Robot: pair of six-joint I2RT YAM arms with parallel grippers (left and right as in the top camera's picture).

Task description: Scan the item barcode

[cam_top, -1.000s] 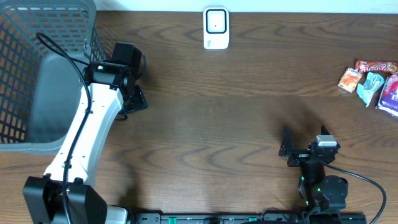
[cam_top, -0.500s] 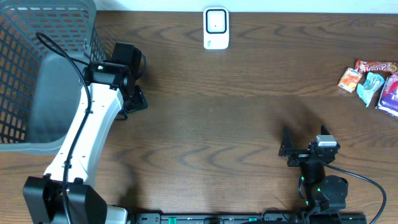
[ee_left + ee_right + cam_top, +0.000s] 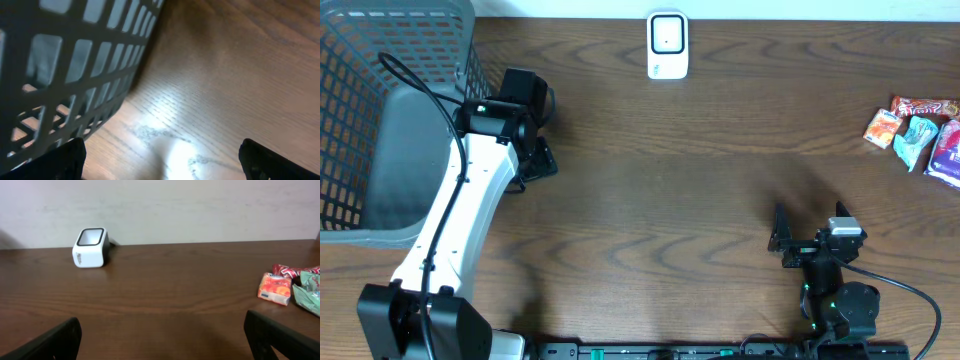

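Packets (image 3: 918, 130) lie clustered at the far right edge of the table (image 3: 720, 180) in the overhead view, well apart from both arms. The scanner (image 3: 667, 45) stands at the top middle. Nothing has moved over the last second. The left gripper (image 3: 530, 168) hangs just beside the basket (image 3: 360, 120) and the right gripper (image 3: 809, 212) near the front edge.

The left wrist view shows the jaws spread wide over bare wood, with the basket wall on the left and no packets in sight.

In the right wrist view the jaws also stand wide with nothing between them. The scanner is ahead to the left and the packets lie to the right.

With both arms idle, the scan looks unstarted. The right arm sits nearer the packets, so the first pick likely falls to it.
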